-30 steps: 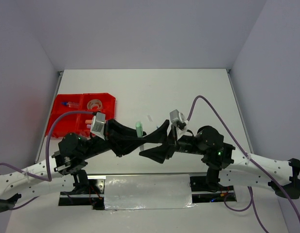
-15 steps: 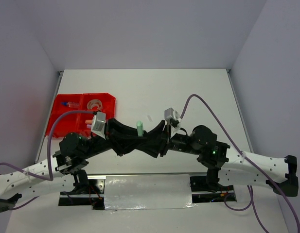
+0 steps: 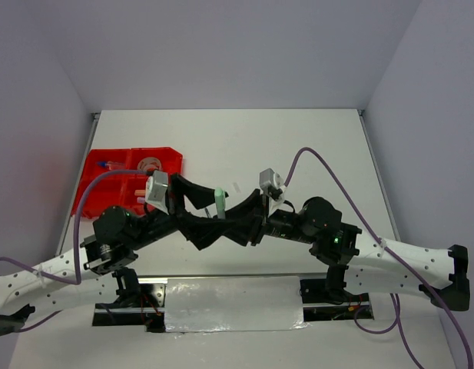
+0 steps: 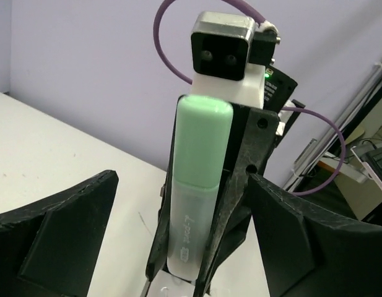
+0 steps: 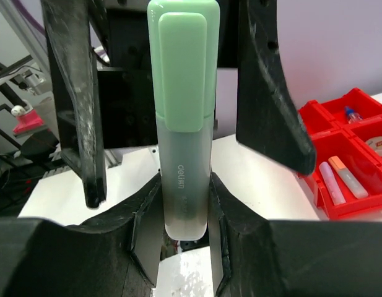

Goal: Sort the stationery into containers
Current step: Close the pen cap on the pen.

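A pastel green marker [image 3: 219, 201] stands upright above the middle of the table, where my two grippers meet. My right gripper [image 5: 184, 185] is shut on the marker's pale lower barrel [image 5: 183, 179], one pad on each side. My left gripper [image 4: 181, 185] is open, its fingers [image 4: 60, 235] spread wide on either side of the marker [image 4: 200, 185] and clear of it. The red tray [image 3: 94, 183] lies at the far left. It holds a tape roll [image 3: 150, 164], a blue pen [image 3: 107, 164] and pink and orange markers [image 5: 339, 179].
White side walls and a back wall close in the table. Purple cables [image 3: 313, 157] loop over both arms. A small pale scrap [image 3: 237, 187] lies on the table just behind the grippers.
My left gripper has gone from shut on the green marker to wide open. The right gripper has moved in from the right and closed on the marker.
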Robot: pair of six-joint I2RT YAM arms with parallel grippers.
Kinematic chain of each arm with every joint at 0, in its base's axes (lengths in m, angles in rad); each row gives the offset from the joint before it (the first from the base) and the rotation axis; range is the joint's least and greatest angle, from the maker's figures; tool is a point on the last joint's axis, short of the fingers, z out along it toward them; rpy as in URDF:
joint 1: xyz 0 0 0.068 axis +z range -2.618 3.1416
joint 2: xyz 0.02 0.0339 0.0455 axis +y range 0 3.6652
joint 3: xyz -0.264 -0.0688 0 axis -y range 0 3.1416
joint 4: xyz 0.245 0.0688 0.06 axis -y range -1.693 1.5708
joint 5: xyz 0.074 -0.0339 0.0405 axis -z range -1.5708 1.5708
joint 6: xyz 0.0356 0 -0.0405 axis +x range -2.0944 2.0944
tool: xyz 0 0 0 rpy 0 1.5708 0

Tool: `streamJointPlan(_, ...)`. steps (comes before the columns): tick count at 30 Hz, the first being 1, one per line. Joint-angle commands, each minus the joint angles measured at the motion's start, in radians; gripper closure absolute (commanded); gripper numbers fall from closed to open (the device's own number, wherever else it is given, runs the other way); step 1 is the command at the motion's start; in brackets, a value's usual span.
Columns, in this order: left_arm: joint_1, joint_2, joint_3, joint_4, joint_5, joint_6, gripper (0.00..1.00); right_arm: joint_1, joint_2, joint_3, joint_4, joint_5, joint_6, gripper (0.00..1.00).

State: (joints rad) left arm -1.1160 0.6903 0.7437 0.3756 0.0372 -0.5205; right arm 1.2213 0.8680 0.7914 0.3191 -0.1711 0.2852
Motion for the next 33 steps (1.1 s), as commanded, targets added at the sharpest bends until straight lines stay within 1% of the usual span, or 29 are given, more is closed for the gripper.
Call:
streamJointPlan(1, -0.004, 0.009, 0.104, -0.081, -0.033, 0.056, 0.01, -0.002, -0.018, 0.012, 0.018, 0.012, -0.023, 1.00)
streamJointPlan(5, -0.004, 0.005, 0.172, -0.109, -0.033, 0.093, 0.01, -0.008, -0.009, 0.014, 0.003, -0.048, -0.029, 1.00)
streamJointPlan(8, -0.004, -0.005, 0.198, -0.110, -0.027, 0.108, 0.05, -0.008, 0.000, 0.019, 0.000, -0.091, -0.032, 1.00)
streamJointPlan(9, -0.004, -0.006, 0.204, -0.110, -0.022, 0.111, 0.07, -0.008, 0.002, 0.022, -0.003, -0.102, -0.034, 1.00)
streamJointPlan(10, -0.004, -0.008, 0.215, -0.113, -0.013, 0.116, 0.14, -0.008, 0.008, 0.025, -0.005, -0.113, -0.038, 1.00)
streamJointPlan(11, -0.004, -0.006, 0.221, -0.115, -0.011, 0.117, 0.16, -0.009, 0.011, 0.028, -0.014, -0.131, -0.040, 1.00)
streamJointPlan(15, -0.004, -0.005, 0.233, -0.133, -0.011, 0.116, 0.20, -0.009, 0.017, 0.048, -0.026, -0.143, -0.044, 1.00)
streamJointPlan(16, -0.004, -0.006, 0.232, -0.132, -0.007, 0.116, 0.24, -0.009, 0.019, 0.051, -0.031, -0.145, -0.046, 1.00)
streamJointPlan(18, -0.004, -0.006, 0.229, -0.130, 0.000, 0.109, 0.28, -0.009, 0.022, 0.061, -0.038, -0.153, -0.047, 1.00)
streamJointPlan(19, -0.004, -0.005, 0.223, -0.124, 0.007, 0.108, 0.38, -0.011, 0.026, 0.068, -0.043, -0.153, -0.049, 1.00)
streamJointPlan(23, -0.004, 0.006, 0.218, -0.139, 0.020, 0.096, 0.43, -0.020, 0.029, 0.091, -0.054, -0.153, -0.049, 1.00)
streamJointPlan(24, -0.004, 0.006, 0.206, -0.138, 0.020, 0.086, 0.46, -0.022, 0.029, 0.104, -0.057, -0.153, -0.052, 1.00)
streamJointPlan(25, -0.004, 0.003, 0.197, -0.136, 0.020, 0.083, 0.58, -0.026, 0.031, 0.112, -0.061, -0.153, -0.055, 1.00)
streamJointPlan(26, -0.004, -0.001, 0.188, -0.132, 0.020, 0.077, 0.63, -0.029, 0.029, 0.118, -0.069, -0.154, -0.058, 1.00)
streamJointPlan(29, -0.004, -0.017, 0.148, -0.118, 0.023, 0.054, 0.64, -0.039, 0.035, 0.152, -0.087, -0.165, -0.067, 1.00)
streamJointPlan(30, -0.004, -0.021, 0.129, -0.107, 0.024, 0.045, 0.66, -0.043, 0.040, 0.167, -0.092, -0.168, -0.070, 1.00)
streamJointPlan(32, -0.004, -0.029, 0.120, -0.103, 0.035, 0.037, 0.91, -0.048, 0.046, 0.184, -0.104, -0.174, -0.075, 1.00)
streamJointPlan(33, -0.004, -0.029, 0.123, -0.112, 0.033, 0.030, 1.00, -0.048, 0.052, 0.196, -0.104, -0.177, -0.078, 1.00)
